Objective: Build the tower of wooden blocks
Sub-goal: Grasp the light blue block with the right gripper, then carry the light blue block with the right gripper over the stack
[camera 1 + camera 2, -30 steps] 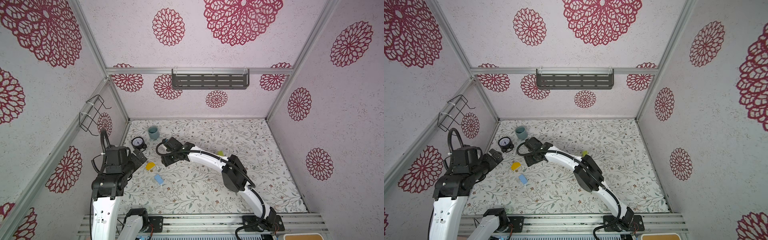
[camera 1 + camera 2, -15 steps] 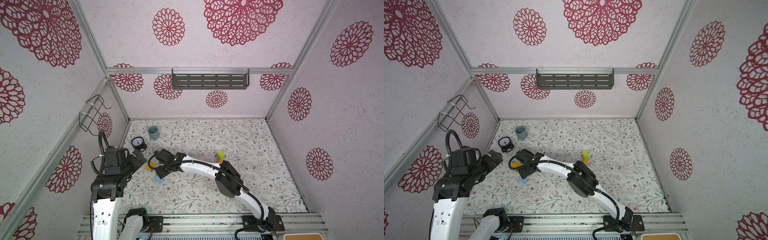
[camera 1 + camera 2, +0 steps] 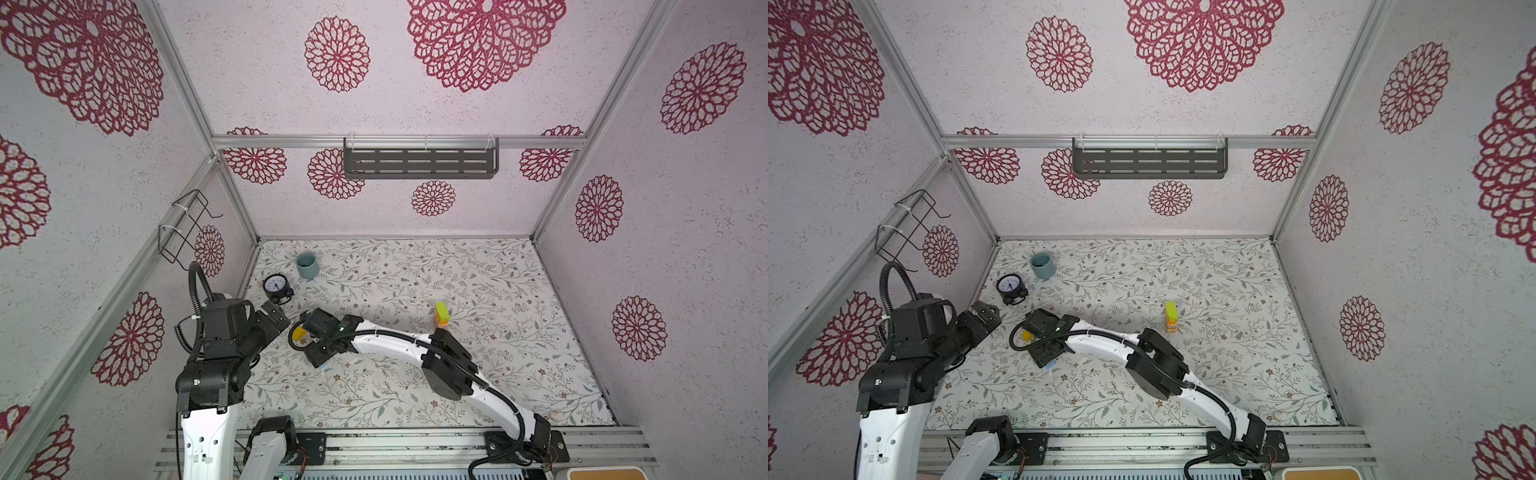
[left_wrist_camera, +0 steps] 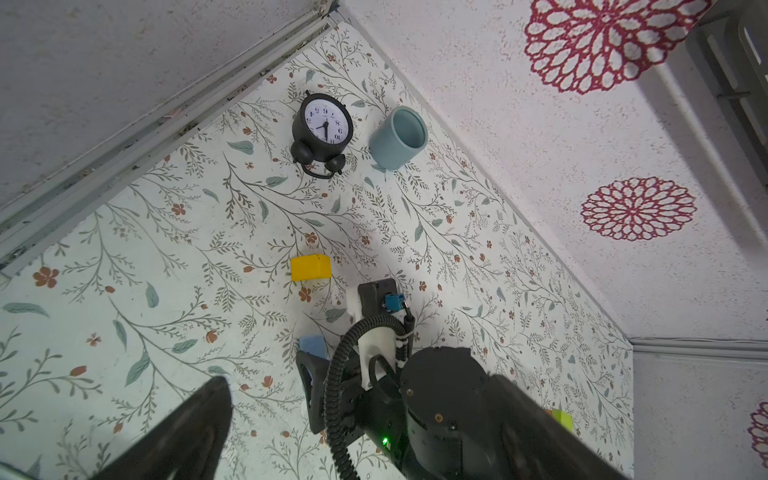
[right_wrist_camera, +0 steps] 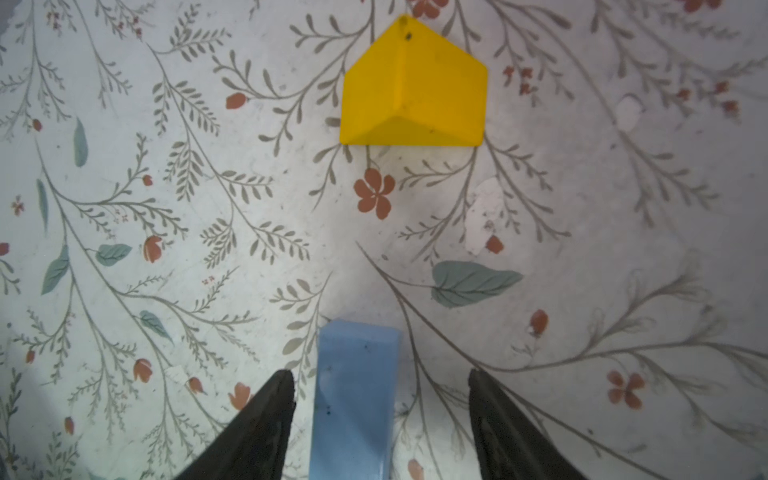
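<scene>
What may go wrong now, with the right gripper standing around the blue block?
1. The blue block lies nearer one finger of the open right gripper. Closing may push or twist it instead of gripping it squarely.
2. In both top views the right arm's elbow is very close to the tower. Swinging back with the block might knock it over.
3. The left gripper hovers well above the right one, so they are unlikely to collide.

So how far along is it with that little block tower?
About half done: a short tower, showing yellow-green over orange, stands right of centre. In hand: the right end effector, jaws open, straddles a light blue wooden block, not yet gripped. Remaining: stacking that, plus the yellow triangular wooden block nearby.
</scene>
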{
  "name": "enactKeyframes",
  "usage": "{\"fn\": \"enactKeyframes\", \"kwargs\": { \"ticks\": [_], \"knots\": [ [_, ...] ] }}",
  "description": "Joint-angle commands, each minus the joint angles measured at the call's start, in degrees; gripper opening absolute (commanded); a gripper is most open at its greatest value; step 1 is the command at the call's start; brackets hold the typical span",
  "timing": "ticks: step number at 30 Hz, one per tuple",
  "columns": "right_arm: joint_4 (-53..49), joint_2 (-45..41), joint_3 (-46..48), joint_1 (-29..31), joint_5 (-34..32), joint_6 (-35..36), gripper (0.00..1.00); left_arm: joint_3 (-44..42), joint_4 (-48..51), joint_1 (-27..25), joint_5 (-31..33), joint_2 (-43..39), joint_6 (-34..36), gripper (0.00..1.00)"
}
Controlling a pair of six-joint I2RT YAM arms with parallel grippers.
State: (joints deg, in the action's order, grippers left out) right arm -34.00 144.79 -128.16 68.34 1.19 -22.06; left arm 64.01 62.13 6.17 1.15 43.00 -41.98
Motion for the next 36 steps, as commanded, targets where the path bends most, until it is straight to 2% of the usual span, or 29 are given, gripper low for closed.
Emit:
{"fn": "enactKeyframes", "kwargs": {
  "ticks": [1,5,11,21,25,28,33,36],
  "knots": [
    [-2.7,0.7,-2.0,1.9,-2.2,0.9,0.68,0.4,0.3,0.8,0.5,-0.6,1.1,0.97],
    [-3.8,0.6,-2.0,2.2,-3.6,0.7,0.62,0.3,0.3,0.9,0.4,-0.8,1.2,0.97],
    [-5.3,0.3,-1.9,2.3,-4.7,0.4,0.47,0.4,0.5,1.1,0.0,-1.0,1.5,0.97],
    [-8.7,-1.9,-1.6,2.9,-10.5,1.5,0.3,0.8,0.9,1.5,-0.9,-1.2,1.8,0.97],
    [-7.7,-5.0,1.4,2.0,-10.6,1.2,0.27,0.8,-1.2,1.5,-5.3,-1.4,3.1,0.97],
    [-5.7,-8.9,5.8,1.2,-9.9,0.5,0.26,0.9,-2.4,1.5,-6.1,-1.0,3.6,0.97],
    [-2.5,-16.5,13.9,-4.4,-9.8,-1.4,0.25,-2.1,-7.1,1.1,-10.4,0.7,1.3,0.97],
    [-0.3,-21.9,19.7,-7.5,-9.3,-2.9,0.25,-4.2,-9.9,-1.0,-10.6,2.7,-0.5,0.97]
  ]
}}
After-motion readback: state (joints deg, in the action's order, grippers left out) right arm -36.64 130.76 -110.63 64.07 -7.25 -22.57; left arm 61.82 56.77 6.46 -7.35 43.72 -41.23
